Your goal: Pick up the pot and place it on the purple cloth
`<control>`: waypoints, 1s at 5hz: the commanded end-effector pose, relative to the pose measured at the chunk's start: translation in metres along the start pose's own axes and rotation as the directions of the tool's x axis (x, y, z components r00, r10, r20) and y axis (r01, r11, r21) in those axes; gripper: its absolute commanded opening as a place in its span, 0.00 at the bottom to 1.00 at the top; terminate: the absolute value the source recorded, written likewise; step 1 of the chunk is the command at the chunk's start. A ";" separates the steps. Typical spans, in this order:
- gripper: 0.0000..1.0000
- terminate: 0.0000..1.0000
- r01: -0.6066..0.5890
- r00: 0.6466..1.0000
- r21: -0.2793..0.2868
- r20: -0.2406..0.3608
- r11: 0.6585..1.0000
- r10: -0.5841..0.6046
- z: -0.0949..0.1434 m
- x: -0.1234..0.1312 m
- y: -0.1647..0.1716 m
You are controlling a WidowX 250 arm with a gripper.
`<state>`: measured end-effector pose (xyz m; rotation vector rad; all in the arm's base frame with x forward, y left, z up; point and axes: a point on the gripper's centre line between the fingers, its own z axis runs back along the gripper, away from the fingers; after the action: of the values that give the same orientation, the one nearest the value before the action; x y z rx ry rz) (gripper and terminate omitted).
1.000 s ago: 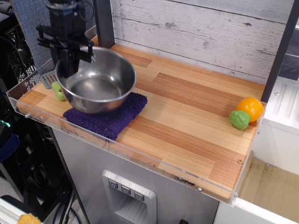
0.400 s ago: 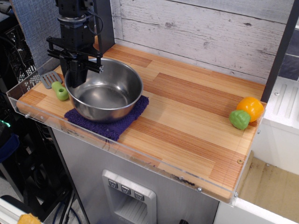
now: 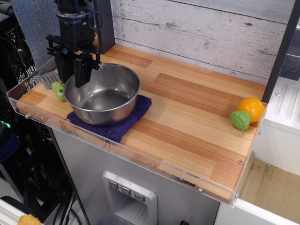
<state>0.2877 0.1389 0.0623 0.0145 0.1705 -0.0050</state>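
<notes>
From the single overhead-angled view, the pot (image 3: 102,93) sits on the purple cloth (image 3: 123,123) at the left end of the wooden counter (image 3: 187,122), covering most of the cloth so that only its front and right edges show. The gripper (image 3: 74,70) hangs over the pot's back-left rim, its two dark fingers (image 3: 82,70) spread apart, one just outside the rim and the other just inside it. Whether either finger touches the steel is hard to tell from this angle, but they do not look pressed onto the rim. Just left of the pot lies a small green object (image 3: 58,90), and behind that a grey spatula (image 3: 48,79) near the counter's clear edge guard. Well apart, at the right end of the counter, an orange pepper (image 3: 251,108) rests touching a green one (image 3: 240,120)
</notes>
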 end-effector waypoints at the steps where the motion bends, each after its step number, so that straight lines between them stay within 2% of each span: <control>1: 1.00 0.00 -0.016 0.996 0.028 0.084 0.999 0.013 0.075 -0.013 0.010; 2: 1.00 0.00 -0.055 0.988 0.047 0.148 0.997 0.048 0.115 -0.026 0.010; 3: 1.00 0.00 -0.048 0.974 0.052 0.225 0.998 0.035 0.137 -0.032 0.004; 4: 1.00 0.00 0.041 0.976 0.066 0.211 0.997 -0.054 0.144 -0.026 0.000; 5: 1.00 0.00 0.041 0.976 0.066 0.211 0.997 -0.054 0.144 -0.026 0.000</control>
<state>0.2900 0.1384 0.1899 0.0494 0.0000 -0.0541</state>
